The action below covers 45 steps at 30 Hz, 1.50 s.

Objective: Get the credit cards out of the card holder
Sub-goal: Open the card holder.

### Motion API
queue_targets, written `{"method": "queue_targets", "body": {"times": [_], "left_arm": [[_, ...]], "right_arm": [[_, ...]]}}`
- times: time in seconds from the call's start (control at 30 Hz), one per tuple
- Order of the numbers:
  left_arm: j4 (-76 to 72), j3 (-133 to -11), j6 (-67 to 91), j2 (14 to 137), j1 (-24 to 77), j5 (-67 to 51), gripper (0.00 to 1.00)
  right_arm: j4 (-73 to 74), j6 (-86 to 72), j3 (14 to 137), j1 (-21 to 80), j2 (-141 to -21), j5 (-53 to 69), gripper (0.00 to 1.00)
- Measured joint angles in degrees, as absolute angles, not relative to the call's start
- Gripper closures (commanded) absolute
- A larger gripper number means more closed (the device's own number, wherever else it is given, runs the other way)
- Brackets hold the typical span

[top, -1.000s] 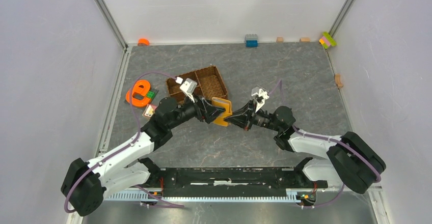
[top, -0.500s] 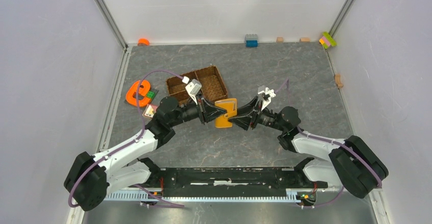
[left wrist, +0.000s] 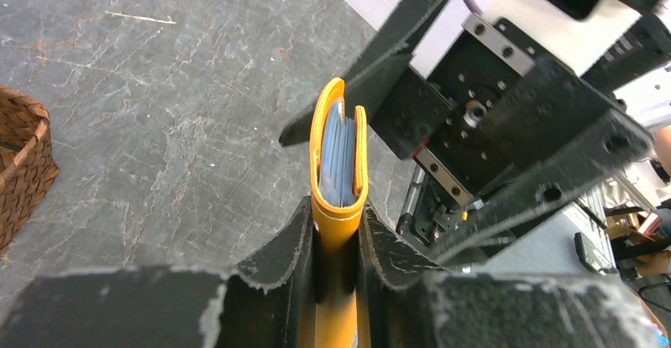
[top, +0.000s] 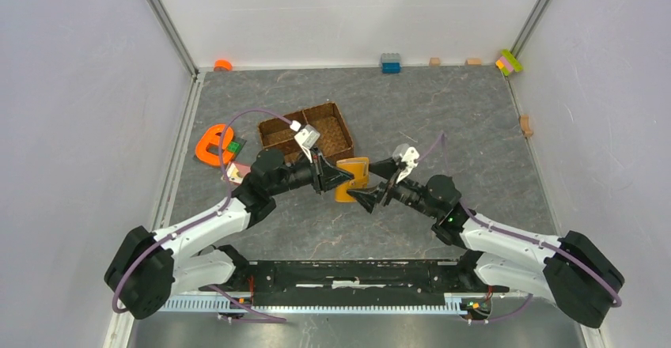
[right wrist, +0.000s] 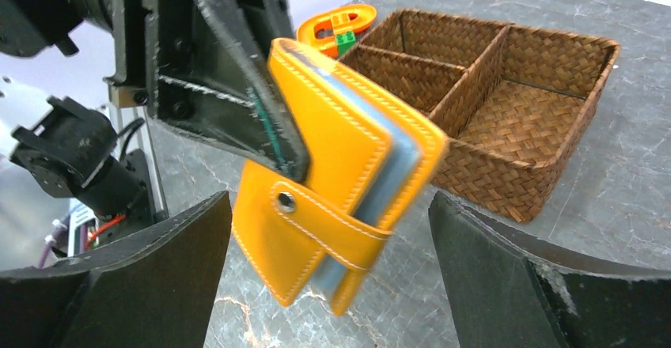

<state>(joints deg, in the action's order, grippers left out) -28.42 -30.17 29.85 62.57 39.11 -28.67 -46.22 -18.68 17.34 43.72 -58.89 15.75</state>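
The card holder, an orange folded wallet with its snap tab fastened, hangs above the table's middle. My left gripper is shut on its spine edge; in the left wrist view both fingers press the card holder from either side. My right gripper faces it, open wide. In the right wrist view the card holder sits between that gripper's spread fingers without touching them. The credit cards are hidden inside; only blue-grey lining edges show.
A brown woven divided tray stands just behind the left gripper, and appears again past the wallet. An orange e-shaped toy lies at the left. Small bricks line the back wall and right edge.
The right gripper let go of the card holder, opened wide and drew back a little. The left gripper closed on the holder and now carries it alone.
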Motion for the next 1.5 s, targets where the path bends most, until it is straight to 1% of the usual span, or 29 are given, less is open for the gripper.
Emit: {"method": "queue_targets", "body": {"times": [0.1,0.43,0.7,0.83,0.9,1.0,1.13,1.2,1.27,1.4,1.5], "left_arm": [[-28.21,-30.22,29.85,63.66,39.13,-28.82,0.98],[-27.77,-31.75,29.85,67.55,38.79,-28.47,0.98],[-25.50,-33.67,29.82,68.07,39.16,-22.83,0.98],[-21.82,-33.85,29.76,67.20,39.16,-20.69,0.98],[-20.38,-33.85,29.74,66.81,39.38,-19.53,0.98],[-18.61,-33.85,29.76,66.37,39.40,-18.26,0.98],[-17.87,-33.85,29.74,66.02,39.40,-18.00,0.98],[-17.63,-33.85,29.74,65.82,39.40,-18.02,0.98],[-17.58,-33.85,29.74,65.63,39.40,-18.00,0.98],[-17.58,-33.85,29.74,65.45,39.40,-18.00,0.98],[-17.63,-33.85,29.74,65.45,39.40,-18.15,0.98]], "right_arm": [[-43.79,-15.29,17.67,47.83,-59.13,10.57,0.02],[-40.95,-12.56,18.39,50.87,-61.12,-3.03,0.02],[-36.62,-13.47,18.76,52.51,-57.78,-15.40,0.02],[-30.35,-13.58,19.79,50.59,-57.23,-29.89,0.02],[-26.74,-13.98,20.62,50.35,-57.56,-35.09,0.02],[-23.66,-14.35,21.37,50.35,-57.58,-39.70,0.02],[-21.67,-15.18,21.37,50.35,-56.27,-41.34,0.02],[-22.26,-14.61,21.19,50.35,-55.16,-40.18,0.05],[-24.25,-13.34,20.34,50.35,-53.52,-36.40,0.06],[-32.80,-10.94,15.51,50.35,-50.00,-24.75,0.07],[-36.73,-9.80,13.65,50.35,-50.00,-17.12,0.07]]}}
